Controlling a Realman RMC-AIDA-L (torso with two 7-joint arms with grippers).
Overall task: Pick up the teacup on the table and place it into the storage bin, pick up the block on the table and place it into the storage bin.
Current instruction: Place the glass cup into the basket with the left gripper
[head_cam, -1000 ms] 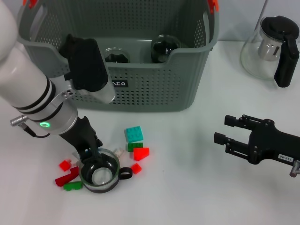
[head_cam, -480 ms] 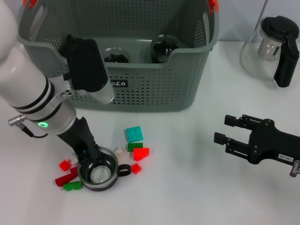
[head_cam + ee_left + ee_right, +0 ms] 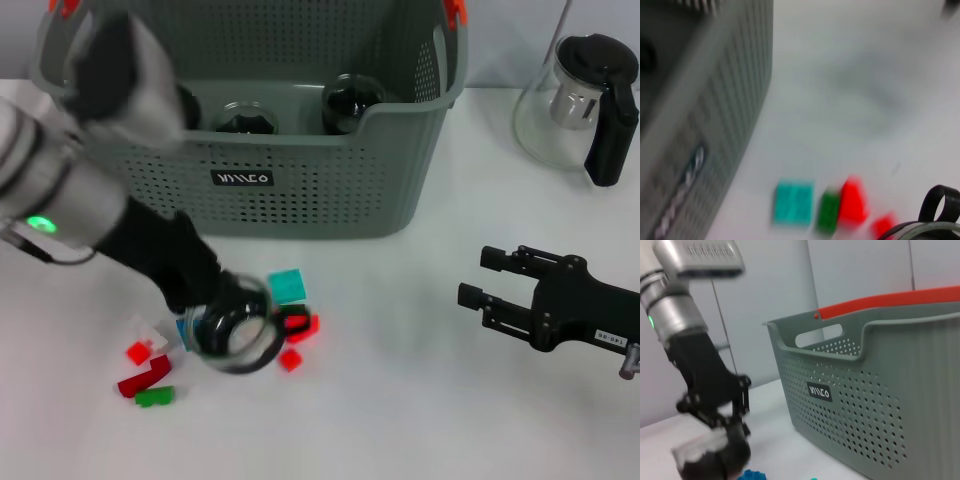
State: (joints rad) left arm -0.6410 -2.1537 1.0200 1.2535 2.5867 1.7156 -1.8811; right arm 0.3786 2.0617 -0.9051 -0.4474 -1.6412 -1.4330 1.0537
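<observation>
My left gripper [image 3: 205, 312] is shut on the rim of the glass teacup [image 3: 236, 334], which hangs tilted just above the table, in front of the storage bin [image 3: 300, 190]. The cup's black handle [image 3: 938, 202] shows in the left wrist view. Loose blocks lie beneath and around it: a teal block [image 3: 288, 284], a red block [image 3: 303, 327], a small red one [image 3: 290, 360] and red and green ones [image 3: 148, 380] to the left. In the right wrist view the left gripper [image 3: 722, 432] holds the teacup [image 3: 710, 460] beside the storage bin [image 3: 870, 395]. My right gripper [image 3: 485, 278] rests open at the right, holding nothing.
Two dark cups [image 3: 350, 100] sit inside the bin, against its front wall. A glass teapot [image 3: 585, 100] with a black handle stands at the far right. White table surface lies between the blocks and the right gripper.
The left arm has swung up and to the right, lifting the teacup off the table from among the blocks. The right arm has not moved.
</observation>
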